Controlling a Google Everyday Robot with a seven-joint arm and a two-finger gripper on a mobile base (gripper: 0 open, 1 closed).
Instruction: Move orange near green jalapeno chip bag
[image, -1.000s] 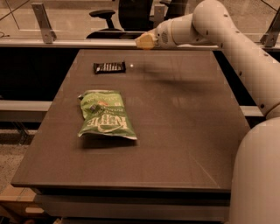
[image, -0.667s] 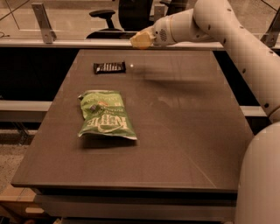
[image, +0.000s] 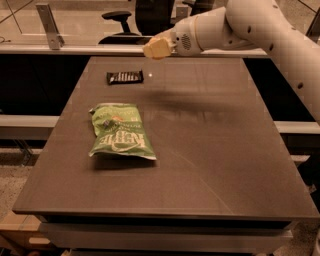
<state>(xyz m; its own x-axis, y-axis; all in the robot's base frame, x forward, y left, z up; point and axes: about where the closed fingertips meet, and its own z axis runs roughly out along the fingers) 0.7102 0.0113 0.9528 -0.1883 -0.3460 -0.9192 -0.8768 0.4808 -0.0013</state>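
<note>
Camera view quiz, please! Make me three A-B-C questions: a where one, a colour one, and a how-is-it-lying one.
1. Where is the end effector? A: in the air over the far end of the table. B: under the table. C: on the floor.
2. What colour is the chip bag? A: red. B: green. C: blue.
3. How is the chip bag? A: standing up. B: lying flat on the table. C: hanging in the air.
Answers: 1 A, it hangs above the far edge; 2 B, its crinkled wrapping is bright green; 3 B, it rests flat on the table.
</note>
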